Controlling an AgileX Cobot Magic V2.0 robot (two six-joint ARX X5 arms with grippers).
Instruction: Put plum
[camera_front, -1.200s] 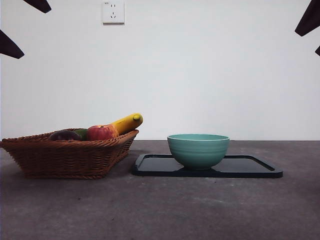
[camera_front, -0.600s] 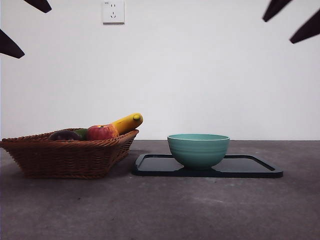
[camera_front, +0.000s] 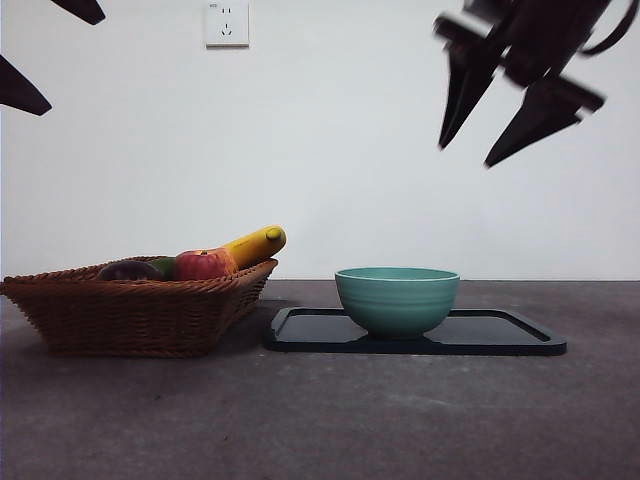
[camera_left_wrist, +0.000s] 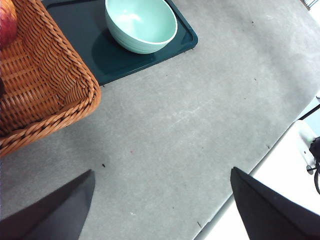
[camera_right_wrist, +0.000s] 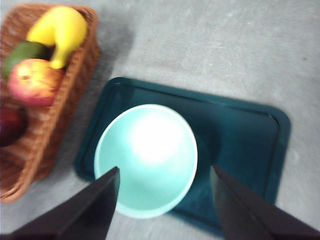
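Plum (camera_front: 128, 270) lying in the wicker basket (camera_front: 140, 318), round, no long axis.
Right hand (camera_front: 500, 140) spread apart above the bowl (camera_front: 397, 300); left hand (camera_left_wrist: 160, 210) apart too.

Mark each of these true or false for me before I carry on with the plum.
1. The plum lies in the wicker basket. True.
2. The right end effector is shut on the plum. False: it hangs open and empty, high above the green bowl.
3. The bowl stands on the dark tray. True.
4. The bowl already holds fruit. False: the right wrist view shows it empty.
5. The banana lies on the tray. False: it is in the basket with the apple.
6. The left end effector is open, holding nothing. True.
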